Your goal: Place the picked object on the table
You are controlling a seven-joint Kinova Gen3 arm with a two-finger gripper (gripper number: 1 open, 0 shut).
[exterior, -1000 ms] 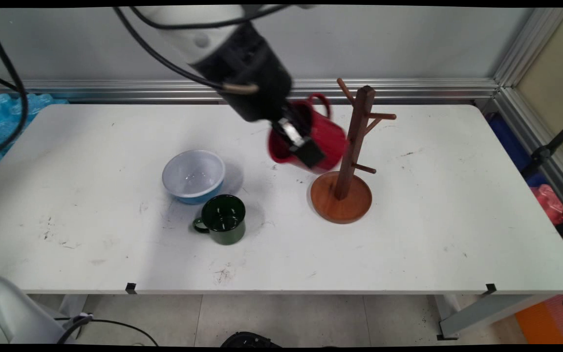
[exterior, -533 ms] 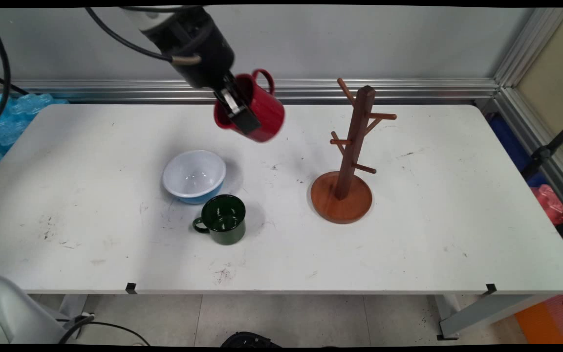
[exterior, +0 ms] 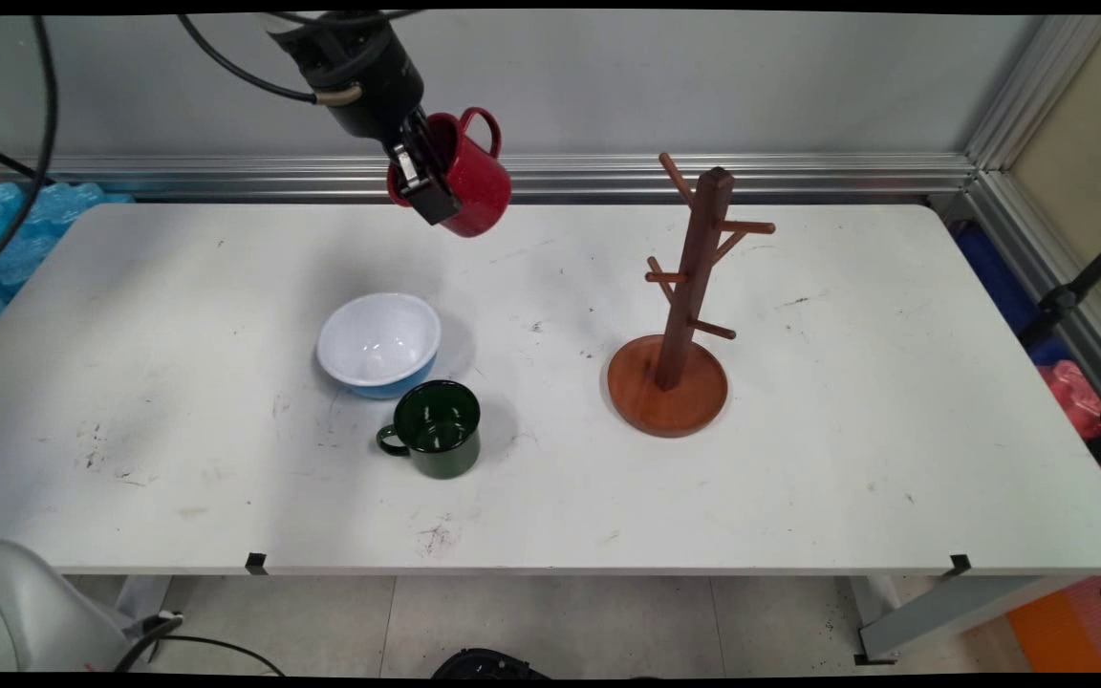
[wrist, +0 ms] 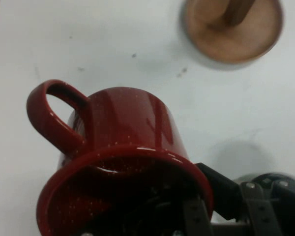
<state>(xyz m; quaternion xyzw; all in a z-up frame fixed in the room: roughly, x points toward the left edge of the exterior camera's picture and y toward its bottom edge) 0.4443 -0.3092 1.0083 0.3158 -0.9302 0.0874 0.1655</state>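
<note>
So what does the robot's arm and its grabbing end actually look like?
Only its end shows in the main view: a round black wrist section with a brass-coloured cable fitting, and thin black cables looping away from it. Below sits the black two-finger gripper, with silvery metal links and a squarish black fingertip pad.

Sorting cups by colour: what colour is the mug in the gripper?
Red mug, faintly speckled, held by the gripper; the hand view shows it best.
</note>
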